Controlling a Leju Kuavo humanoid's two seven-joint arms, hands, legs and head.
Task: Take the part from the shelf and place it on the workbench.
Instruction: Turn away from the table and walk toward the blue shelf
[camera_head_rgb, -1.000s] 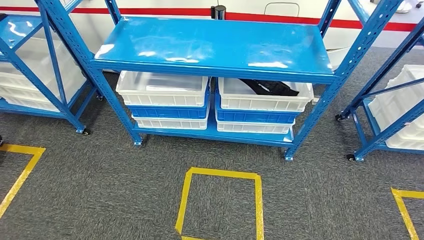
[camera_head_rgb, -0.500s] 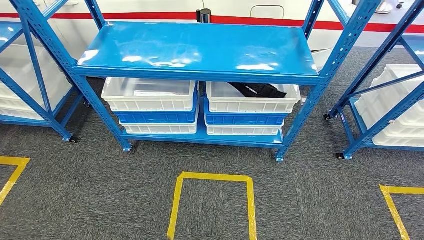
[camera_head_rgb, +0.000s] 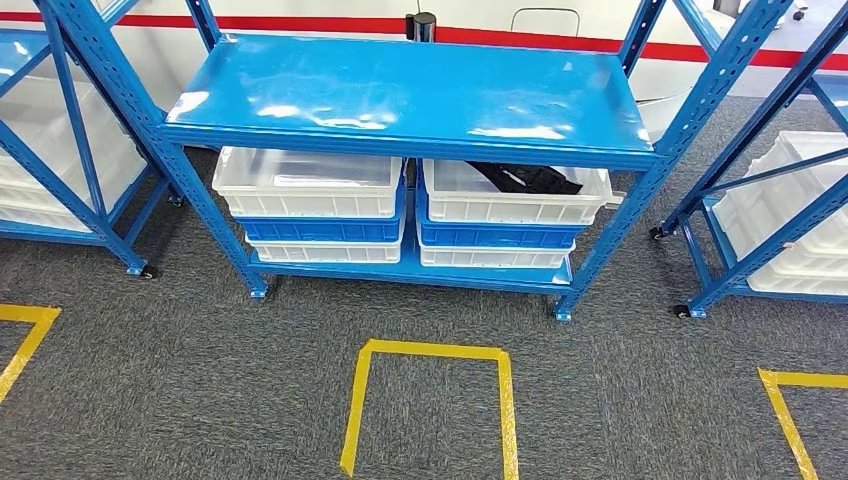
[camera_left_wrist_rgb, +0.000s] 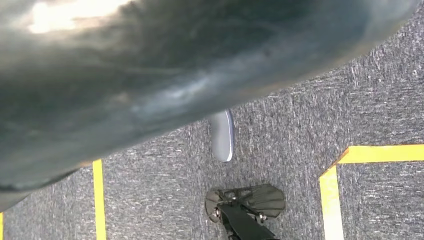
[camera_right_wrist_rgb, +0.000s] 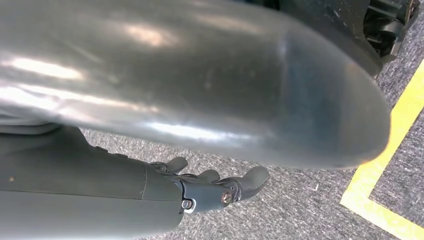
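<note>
Head view: black part in shelf's right bin.

Head view: bright, even overhead light. White glare patches lie on the glossy top of the blue shelf; soft shadow darkens the carpet under its lower tier. Frame sharp throughout; uprights lean outward near the edges. Left wrist view: a large dark blurred surface close to the lens, with the carpet beyond in focus. Right wrist view: streaky highlights on an out-of-focus silver cover.
</note>
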